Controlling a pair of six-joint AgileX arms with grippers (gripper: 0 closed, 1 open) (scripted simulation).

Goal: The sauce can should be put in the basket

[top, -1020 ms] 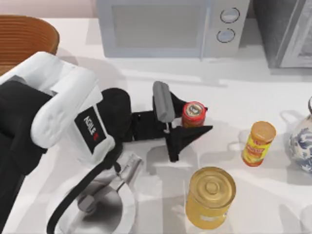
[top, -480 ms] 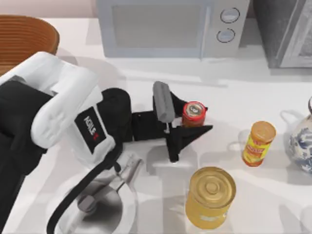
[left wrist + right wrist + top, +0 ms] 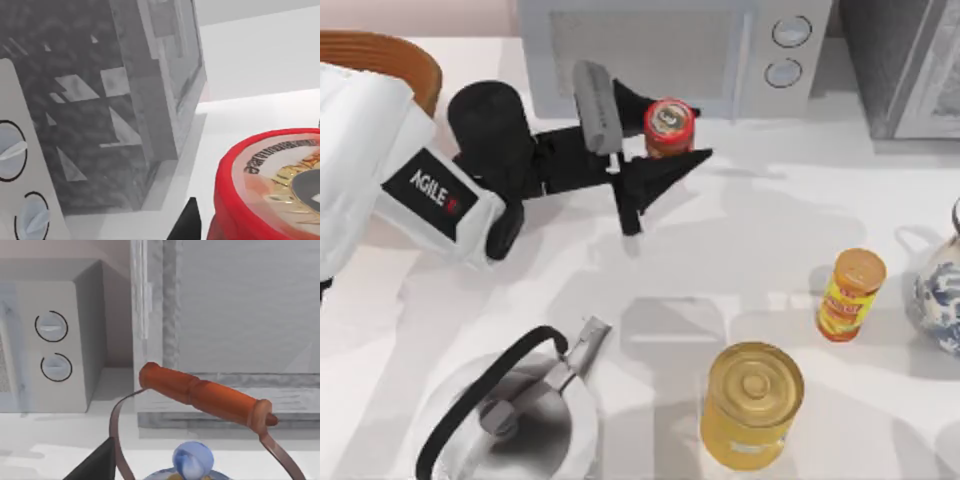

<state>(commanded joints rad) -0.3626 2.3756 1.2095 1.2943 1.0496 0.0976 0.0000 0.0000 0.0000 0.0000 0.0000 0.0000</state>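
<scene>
My left end effector (image 3: pixel 665 145) is clamped on the upright sauce can (image 3: pixel 669 125); the basket (image 3: pixel 400 60) lies toward nine o'clock from it.

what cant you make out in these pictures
- Basket: cut off by the top view's left edge and partly covered by the left arm.
- Sauce can: its label side is hidden between the fingers of the left gripper.
- Blue-and-white teapot: cut off by the top view's right edge.
- Kettle: cut off by the bottom edge.
</scene>
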